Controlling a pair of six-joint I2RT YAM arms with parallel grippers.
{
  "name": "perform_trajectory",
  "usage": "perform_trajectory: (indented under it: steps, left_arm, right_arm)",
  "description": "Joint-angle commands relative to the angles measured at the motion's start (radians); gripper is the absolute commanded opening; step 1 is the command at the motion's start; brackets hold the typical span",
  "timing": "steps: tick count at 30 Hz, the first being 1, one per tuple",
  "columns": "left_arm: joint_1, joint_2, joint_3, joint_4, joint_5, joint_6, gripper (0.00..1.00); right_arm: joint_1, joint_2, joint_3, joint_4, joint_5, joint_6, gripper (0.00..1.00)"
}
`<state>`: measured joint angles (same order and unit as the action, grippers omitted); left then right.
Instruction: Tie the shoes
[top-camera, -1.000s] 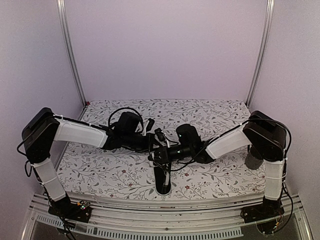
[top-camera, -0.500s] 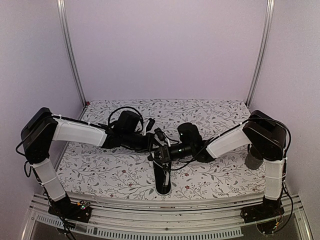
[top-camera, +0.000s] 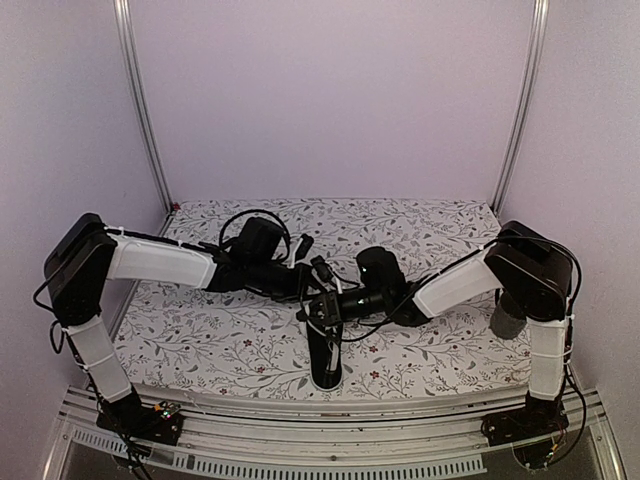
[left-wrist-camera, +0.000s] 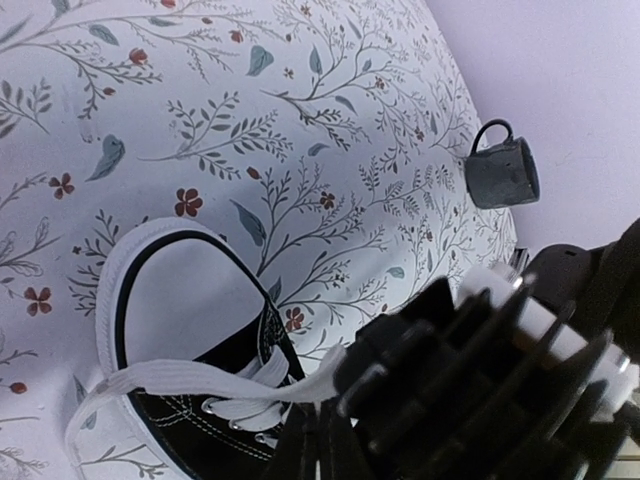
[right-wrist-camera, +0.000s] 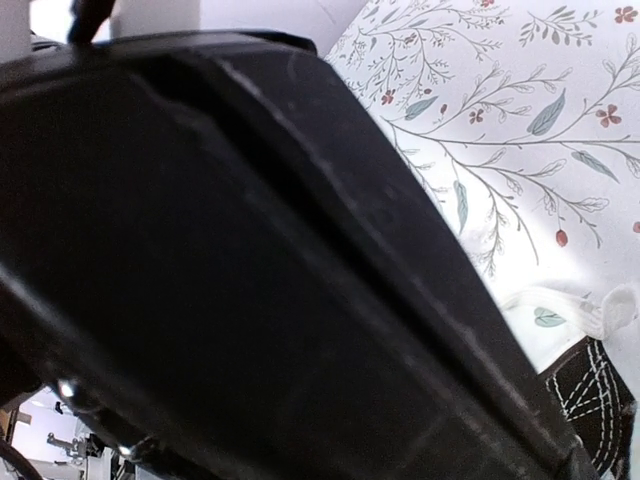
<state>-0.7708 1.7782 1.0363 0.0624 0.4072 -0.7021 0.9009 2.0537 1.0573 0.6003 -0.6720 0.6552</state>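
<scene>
The black shoe (top-camera: 324, 362) with a white toe cap (left-wrist-camera: 170, 290) lies near the table's front edge, toe away from the arms' bases. My two grippers meet just above its laced end. The left gripper (left-wrist-camera: 318, 415) is shut. A taut white lace (left-wrist-camera: 200, 385) runs from the shoe to its fingertips, and a white sliver shows between them. The right gripper (top-camera: 318, 310) presses in from the right, its black body (left-wrist-camera: 480, 380) touching the lace's end. Its jaws are hidden and it counts as shut. In the right wrist view a dark body (right-wrist-camera: 250, 250) blocks nearly everything.
A dark grey mug (left-wrist-camera: 500, 172) stands on the floral mat (top-camera: 200, 340) at the right, by the right arm's elbow (top-camera: 530, 270). Purple walls close in the back and both sides. Cables loop over the left wrist (top-camera: 250, 225).
The left wrist has edged slightly upward. The right gripper and the shoe have stayed in place.
</scene>
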Motion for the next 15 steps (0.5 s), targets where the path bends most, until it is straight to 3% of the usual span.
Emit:
perform_trajectory:
  steps: [1, 4, 9, 15]
  left_arm:
    - [-0.005, 0.045, 0.057, -0.001, 0.036, 0.035, 0.02]
    - [-0.005, 0.041, 0.064, -0.026, 0.022, 0.06, 0.15]
    - [-0.003, -0.049, 0.014, -0.069, -0.077, 0.119, 0.58]
    - [-0.001, -0.216, -0.124, -0.062, -0.146, 0.18, 0.84]
  right_arm:
    - [0.017, 0.005, -0.016, 0.034, 0.029, -0.028, 0.02]
    - [0.017, 0.006, -0.03, 0.036, 0.041, -0.026, 0.02]
    - [0.017, 0.005, -0.034, 0.035, 0.055, -0.025, 0.02]
    - [0.014, 0.001, -0.035, 0.031, 0.059, -0.026, 0.02]
